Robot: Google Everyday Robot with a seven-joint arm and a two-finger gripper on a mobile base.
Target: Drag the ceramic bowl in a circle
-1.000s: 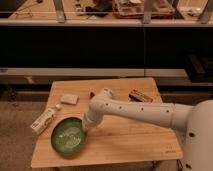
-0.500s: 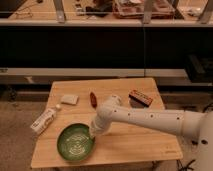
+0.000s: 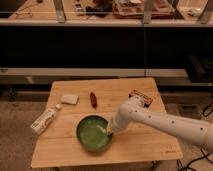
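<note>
Since the earlier frames, the ceramic bowl (image 3: 92, 134) has slid rightward; it now sits front-centre on the wooden table (image 3: 145, 145). The gripper (image 3: 111, 129) meets the bowl's right rim and grips it. Risk: contact at a single rim point may slip, and a wide arc could drive the bowl into the white bottle (image 3: 44, 120) or over the near edge.
</note>
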